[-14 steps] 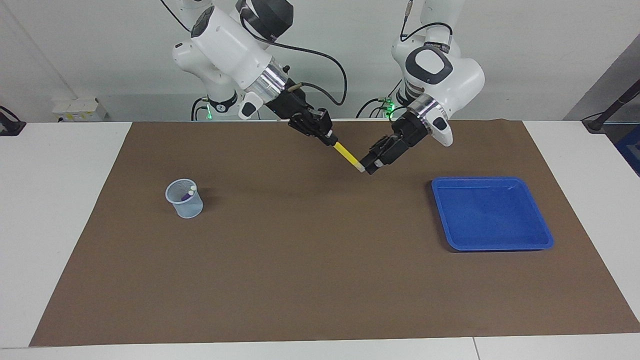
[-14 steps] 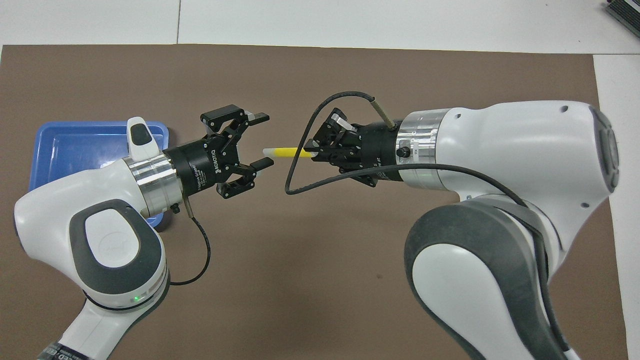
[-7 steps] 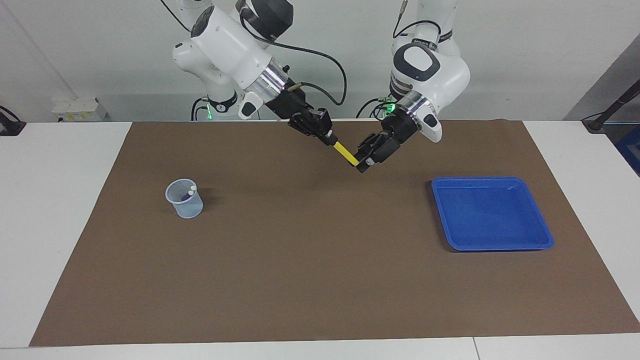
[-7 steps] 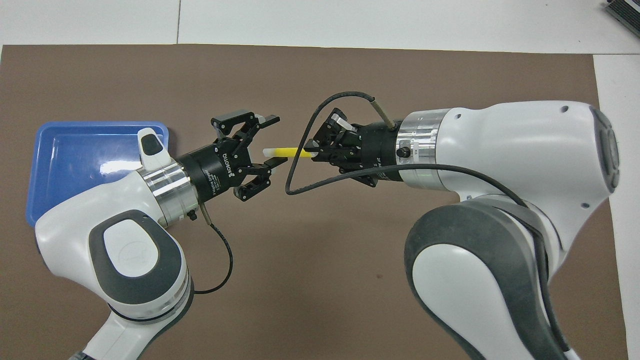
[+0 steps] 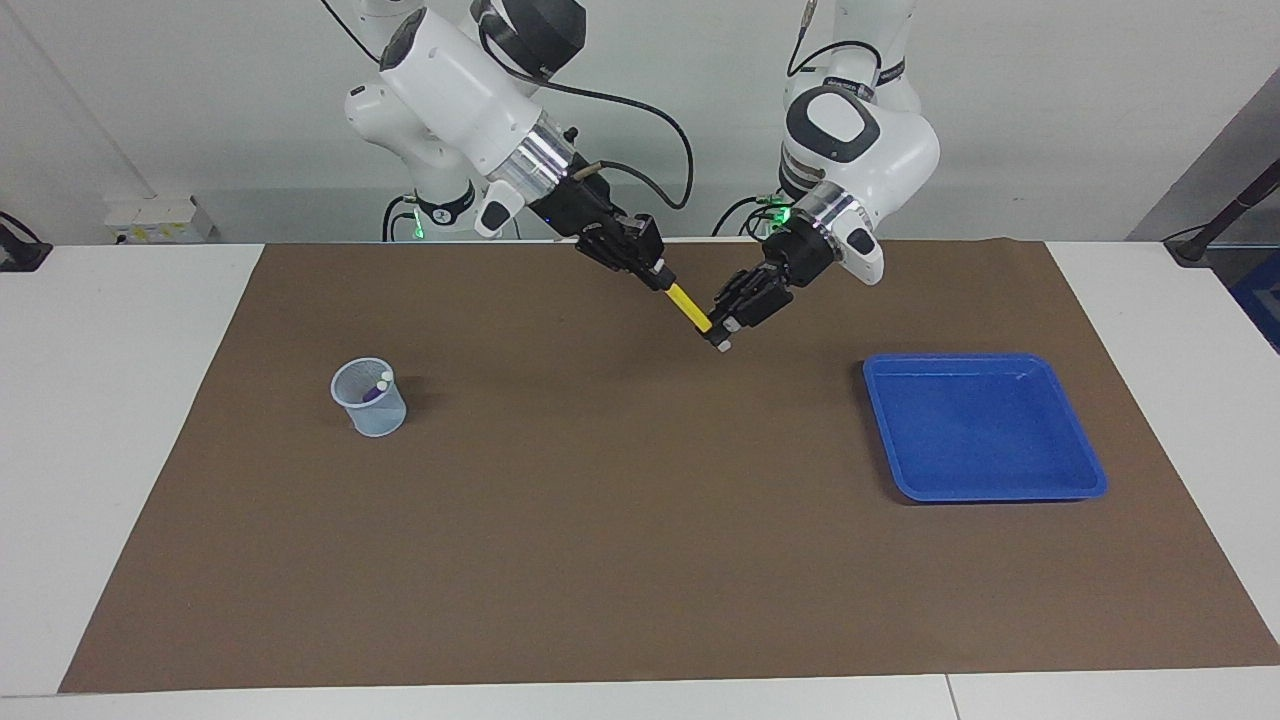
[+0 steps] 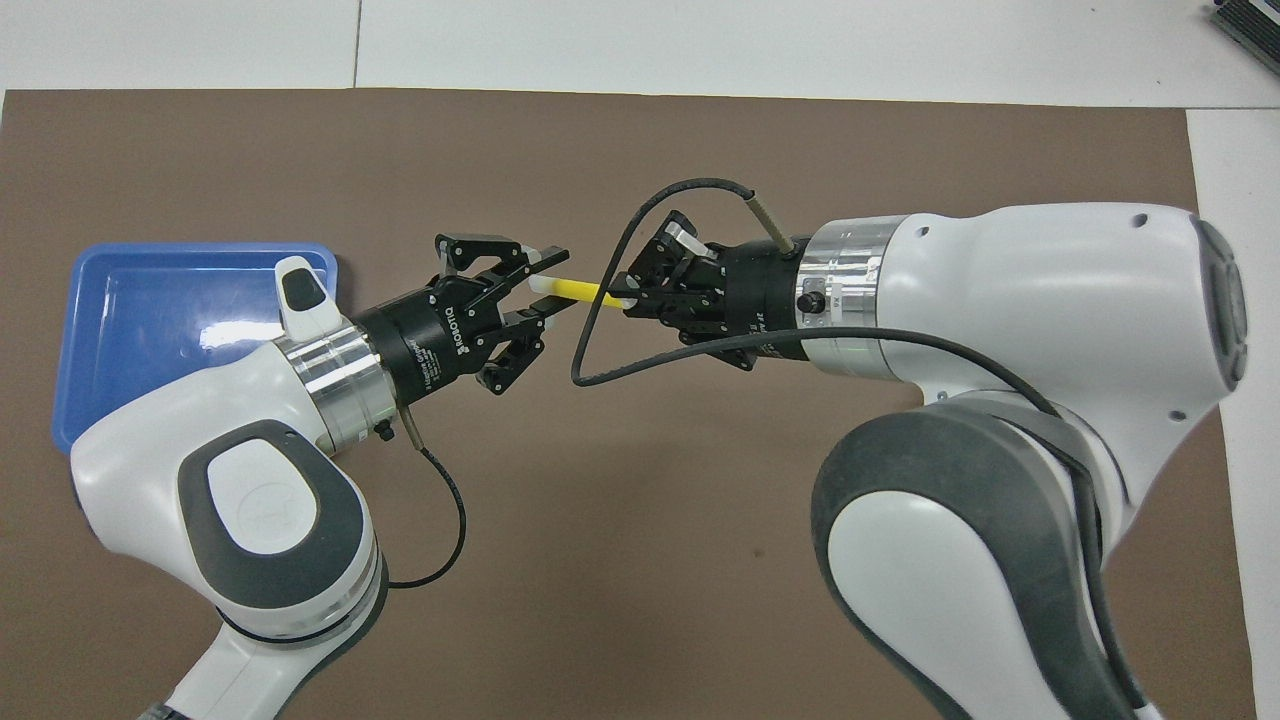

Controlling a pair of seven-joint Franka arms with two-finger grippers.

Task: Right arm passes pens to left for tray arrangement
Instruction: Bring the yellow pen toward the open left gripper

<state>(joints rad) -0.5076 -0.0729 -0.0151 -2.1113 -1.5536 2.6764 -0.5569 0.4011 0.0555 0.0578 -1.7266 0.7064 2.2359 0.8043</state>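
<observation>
Yellow pen [image 5: 688, 305] in air over brown mat [image 5: 640, 520], mid-worktop, tilted, pale end low. Right gripper [image 5: 655, 280] clamped on its upper end. Left gripper [image 6: 548, 285] around pale end, fingers close on either side; contact cannot be told. Blue tray [image 5: 1085, 462] at left arm's end of worktop, nothing in it. Mesh cup [image 5: 375, 415] at right arm's end, purple pen [image 5: 371, 395] inside.

Robotics lab bench

Two white robot arms [image 5: 470, 80] are mounted at the edge of a white table [image 5: 130, 400] covered by a plain brown mat [image 5: 600, 520], against a bare pale wall [image 5: 1050, 100]; exposed black cables [image 5: 650, 120] and green status lights [image 5: 782, 212] mark it as a test setup.
</observation>
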